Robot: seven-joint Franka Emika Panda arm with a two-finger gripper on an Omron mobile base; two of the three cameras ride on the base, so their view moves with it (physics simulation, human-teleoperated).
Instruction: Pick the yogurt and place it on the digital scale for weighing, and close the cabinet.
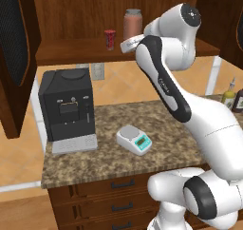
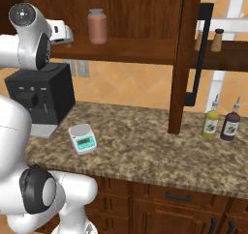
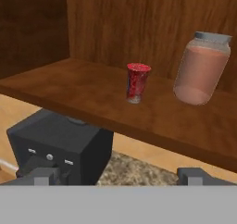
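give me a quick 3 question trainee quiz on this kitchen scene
1. True or false: the yogurt sits on the scale.
2. What stands beside the yogurt on the cabinet shelf: A jar, B bottle, C mug?
3. Fill in: the gripper jaws are ____.

Key: 1 false, it stands on the shelf. 2 A, the jar. 3 open, holding nothing.
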